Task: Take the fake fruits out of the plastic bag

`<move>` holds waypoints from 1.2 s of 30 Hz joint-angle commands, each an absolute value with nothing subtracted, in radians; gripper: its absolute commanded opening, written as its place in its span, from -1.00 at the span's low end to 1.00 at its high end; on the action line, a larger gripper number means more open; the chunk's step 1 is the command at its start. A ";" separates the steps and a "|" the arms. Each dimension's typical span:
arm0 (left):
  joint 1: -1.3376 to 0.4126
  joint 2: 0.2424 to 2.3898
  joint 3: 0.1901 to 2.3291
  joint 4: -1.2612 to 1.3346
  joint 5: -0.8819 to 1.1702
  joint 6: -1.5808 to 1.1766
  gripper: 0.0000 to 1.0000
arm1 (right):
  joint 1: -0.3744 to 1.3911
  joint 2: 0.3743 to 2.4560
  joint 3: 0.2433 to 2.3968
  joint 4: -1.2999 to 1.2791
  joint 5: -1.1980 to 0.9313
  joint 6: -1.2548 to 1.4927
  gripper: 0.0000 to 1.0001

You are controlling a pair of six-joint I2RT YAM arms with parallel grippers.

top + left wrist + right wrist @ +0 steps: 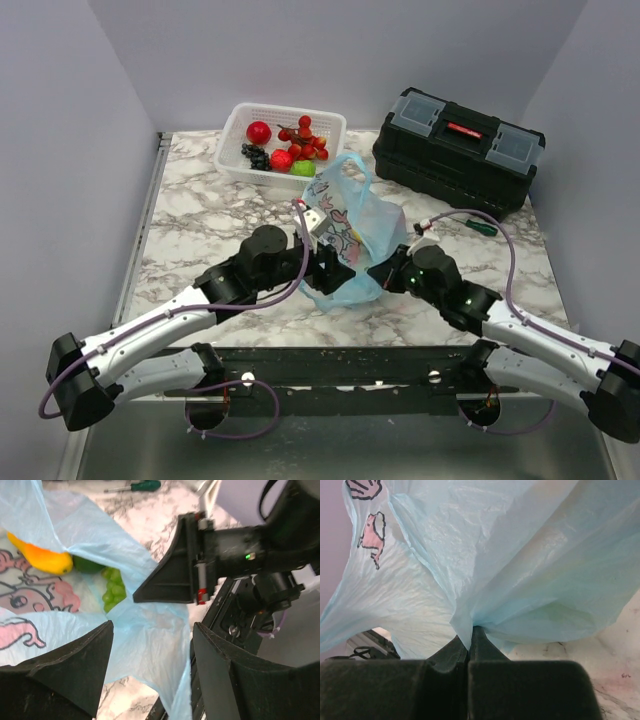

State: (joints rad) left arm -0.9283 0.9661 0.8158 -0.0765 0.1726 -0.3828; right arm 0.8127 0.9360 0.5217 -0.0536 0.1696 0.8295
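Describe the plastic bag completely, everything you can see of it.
The plastic bag is thin, translucent light-blue film, crumpled, with loop handles and a pink-and-white cartoon print. It sits mid-table on the marble top. The right tool is shut on a gathered fold; the left tool stands open at it. A yellow-orange piece and green grapes show inside.

A white lattice basket (230, 152), a black toolbox (458, 150) and a green-handled screwdriver (480, 227) are set on the marble table (200, 220).

The plastic bag (150, 645) hides part of the green grapes (112, 587) and the dark green piece (87, 564). The picture's top edge cuts the screwdriver (137, 486). From above, the bag hides them only partly.
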 commanded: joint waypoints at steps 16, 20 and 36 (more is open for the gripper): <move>-0.920 1.432 0.991 -0.047 0.343 -0.428 0.05 | 0.818 0.730 0.420 -0.403 0.206 1.003 -0.99; -0.925 1.465 0.966 -0.011 0.360 -0.409 0.04 | 0.818 0.711 0.416 -0.387 0.231 1.009 -0.99; -0.948 1.654 1.021 0.032 0.330 -0.377 -0.11 | 0.818 0.669 0.418 -0.405 0.266 1.015 -0.99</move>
State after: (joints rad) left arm -0.9382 1.6032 0.9611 0.0021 0.3527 -0.3820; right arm 0.8124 0.6792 0.4099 -0.3717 0.2405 1.0039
